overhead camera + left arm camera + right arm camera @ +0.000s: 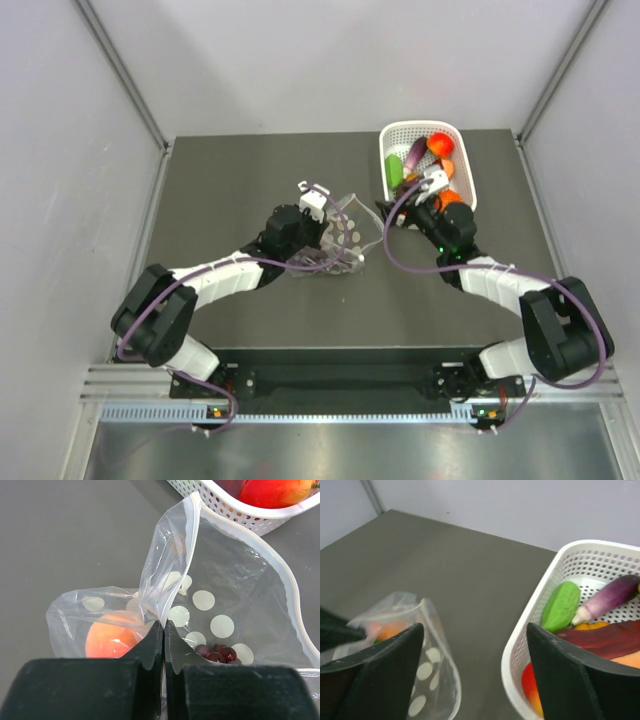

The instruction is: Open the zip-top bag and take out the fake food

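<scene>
Work surface and enclosure. We see a matte dark grey table (250, 170) closed in by pale grey walls (330, 60) at the back and on both sides, with an aluminium rail (330, 400) along the near edge where the two arm bases are bolted. A white perforated basket (395, 135) stands at the far right of the table. The zip-top bag (345, 235) lies near the table's middle, just left of the basket and apart from it.

View comparison. Only the top view gives us both arms at once, and there the bag's contents are too small to tell. In the left wrist view the left gripper (163, 630) has its fingers pressed together, pinching the bag's rim at the zip strip. Through the plastic we make out a peach-orange fruit (107, 637) to the left of the fingers and a grape bunch (217, 652) to their right. Beyond the bag, a red-orange fruit (270, 490) sits in the basket. In the right wrist view the right gripper (474, 630) is spread wide with nothing between its fingers, over bare table, with the bag on its left and the basket on its right. This view and the top view show us the green vegetable (561, 605) and the purple eggplant (610, 597) in the basket.
</scene>
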You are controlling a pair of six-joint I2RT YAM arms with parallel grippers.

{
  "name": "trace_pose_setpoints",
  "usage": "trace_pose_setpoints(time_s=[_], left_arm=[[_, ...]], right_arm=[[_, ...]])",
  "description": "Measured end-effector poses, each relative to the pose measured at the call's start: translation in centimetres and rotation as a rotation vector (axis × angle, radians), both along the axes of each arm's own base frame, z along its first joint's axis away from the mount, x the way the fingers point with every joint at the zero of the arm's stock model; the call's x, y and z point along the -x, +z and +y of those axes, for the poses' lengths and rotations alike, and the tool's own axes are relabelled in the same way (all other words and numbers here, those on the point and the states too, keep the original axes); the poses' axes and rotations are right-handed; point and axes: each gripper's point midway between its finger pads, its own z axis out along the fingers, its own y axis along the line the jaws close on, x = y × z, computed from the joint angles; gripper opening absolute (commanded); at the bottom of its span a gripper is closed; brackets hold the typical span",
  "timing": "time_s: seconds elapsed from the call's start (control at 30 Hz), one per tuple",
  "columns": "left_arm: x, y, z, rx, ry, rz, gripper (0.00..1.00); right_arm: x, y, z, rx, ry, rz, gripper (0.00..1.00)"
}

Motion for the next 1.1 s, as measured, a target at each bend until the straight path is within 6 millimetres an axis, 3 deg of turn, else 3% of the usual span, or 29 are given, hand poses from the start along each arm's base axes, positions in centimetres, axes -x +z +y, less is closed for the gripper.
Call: trace_pose_setpoints(time_s=[0.23, 0.47, 0.83, 1.1], left_arm=[[0.0, 0.1, 0.0, 0.003, 0.0, -0.003, 0.0], [0.3, -0.3, 0.2, -0.001, -0.002, 0.005, 0.0], [1.5, 1.0, -0.3, 0.032, -0.065, -0.008, 0.0], [2.0, 1.0, -0.6, 0.04, -0.093, -0.004, 0.0]], right_arm=[[4.3, -3.2, 1.8, 0.034, 0.184, 0.021, 0.57], [6.9, -2.2, 4.3, 0.029, 0.383, -0.024, 0.46], [7.9, -3.8, 7.7, 0.061, 0.599, 0.023, 0.42], [9.2, -3.9, 10.0, 0.109, 0.71, 0.026, 0.4]])
